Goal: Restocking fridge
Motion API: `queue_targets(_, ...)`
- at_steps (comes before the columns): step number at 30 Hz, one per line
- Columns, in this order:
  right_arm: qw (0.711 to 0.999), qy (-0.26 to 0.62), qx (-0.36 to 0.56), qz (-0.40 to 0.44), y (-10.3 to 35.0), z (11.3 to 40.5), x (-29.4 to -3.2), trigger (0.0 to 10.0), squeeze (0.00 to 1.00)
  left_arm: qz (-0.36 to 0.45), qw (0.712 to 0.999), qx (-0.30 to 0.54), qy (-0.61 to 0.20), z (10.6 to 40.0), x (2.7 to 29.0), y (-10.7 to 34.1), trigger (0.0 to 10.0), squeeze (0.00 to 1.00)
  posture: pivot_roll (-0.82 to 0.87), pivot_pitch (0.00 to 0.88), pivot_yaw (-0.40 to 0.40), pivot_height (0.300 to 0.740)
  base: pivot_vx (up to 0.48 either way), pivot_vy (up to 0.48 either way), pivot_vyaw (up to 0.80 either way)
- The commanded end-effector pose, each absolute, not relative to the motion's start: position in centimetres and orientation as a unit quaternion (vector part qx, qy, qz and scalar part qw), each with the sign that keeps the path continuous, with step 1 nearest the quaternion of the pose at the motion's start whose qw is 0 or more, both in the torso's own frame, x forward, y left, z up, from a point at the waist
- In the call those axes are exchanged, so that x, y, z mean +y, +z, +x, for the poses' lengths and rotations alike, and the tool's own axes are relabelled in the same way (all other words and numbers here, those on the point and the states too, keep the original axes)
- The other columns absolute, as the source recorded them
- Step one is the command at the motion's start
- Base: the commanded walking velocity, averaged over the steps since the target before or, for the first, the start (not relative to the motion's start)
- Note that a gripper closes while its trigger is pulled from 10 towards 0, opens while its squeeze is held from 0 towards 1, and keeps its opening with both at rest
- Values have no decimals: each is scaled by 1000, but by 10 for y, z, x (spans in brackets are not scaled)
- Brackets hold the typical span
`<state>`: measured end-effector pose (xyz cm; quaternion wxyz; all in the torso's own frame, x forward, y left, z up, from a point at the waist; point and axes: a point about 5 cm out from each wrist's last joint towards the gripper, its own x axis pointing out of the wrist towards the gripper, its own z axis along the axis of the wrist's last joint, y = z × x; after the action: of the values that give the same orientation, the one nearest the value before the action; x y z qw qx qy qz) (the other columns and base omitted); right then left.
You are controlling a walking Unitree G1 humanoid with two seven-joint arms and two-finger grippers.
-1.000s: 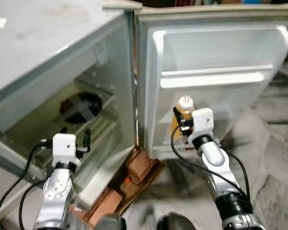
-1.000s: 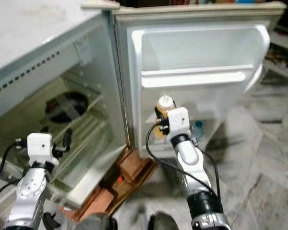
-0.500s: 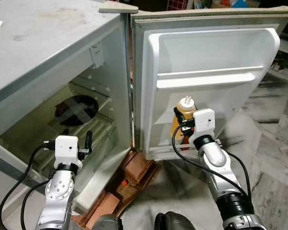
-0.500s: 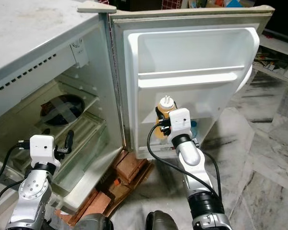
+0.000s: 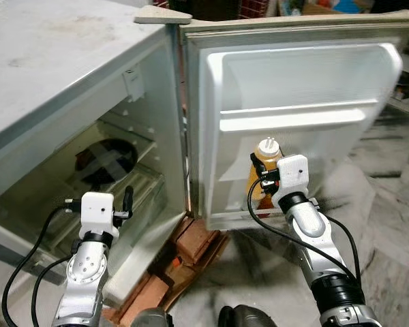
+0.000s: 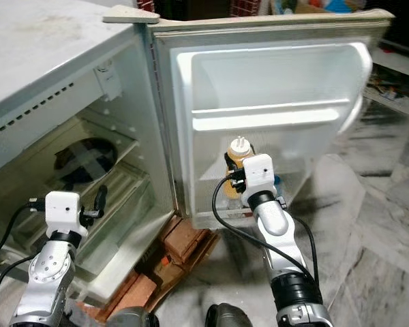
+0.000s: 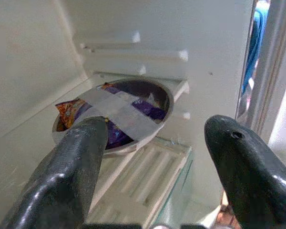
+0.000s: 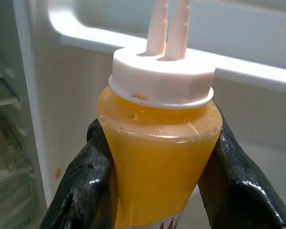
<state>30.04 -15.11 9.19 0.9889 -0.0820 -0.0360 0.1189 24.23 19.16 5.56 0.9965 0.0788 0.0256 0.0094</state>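
- Now, from the left eye view, you can see the small fridge [image 5: 68,102] with its door [image 5: 300,88] swung wide open. Your right tool [image 5: 260,178] is up at the inside of the door, low down, below the white door shelf [image 5: 293,119]. It is squeezing a yellow sauce bottle [image 5: 262,167] with a white cap. The bottle stands upright. Your left tool [image 5: 126,201] is held out in front of the open fridge body, low down. Red bricks [image 5: 191,245] sit under the fridge by the door hinge.
- From the right eye view, you see the same things. The yellow sauce bottle [image 6: 237,158] is just in front of the lower part of the door, close to it. A round dark bowl [image 6: 82,158] sits on a shelf deep inside the fridge. The floor [image 6: 375,231] is grey marble.
- From the left wrist view, your left tool [image 7: 157,157] has its two black fingers [image 7: 81,157] spread wide apart with nothing between them. Past them is the metal bowl [image 7: 159,102] on a fridge shelf, with strips of tape [image 7: 119,112] crossed over the top and purple and orange packets inside.
- From the right wrist view, your right tool [image 8: 157,176] has both black fingers [image 8: 86,186] pressed on the sides of the bottle [image 8: 157,167]. The white cap [image 8: 162,76] has two thin spouts. The white door shelf [image 8: 257,71] is right behind it.
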Motion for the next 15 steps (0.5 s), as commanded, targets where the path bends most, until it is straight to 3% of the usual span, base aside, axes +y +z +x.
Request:
queue_targets(1,988,125,-45,-80,95,302,-147,10000,0,83,996,33,16,240,195,54,10000,0,77,73,-9,740,0,0,656)
queue_targets(6,988,124,-44,-81,95,302,-146,10000,0,85,996,32,15,240,194,54,10000,0,75,76,-10,740,145,-184,490)
queue_targets(10,988,123,-42,-81,95,301,-147,10000,0,72,997,27,15,239,193,54,10000,0,73,80,-12,740,122,-317,0)
queue_targets(15,988,124,-40,-81,94,301,-147,10000,0,68,997,32,18,239,194,54,10000,0,72,85,-13,740,0,0,0)
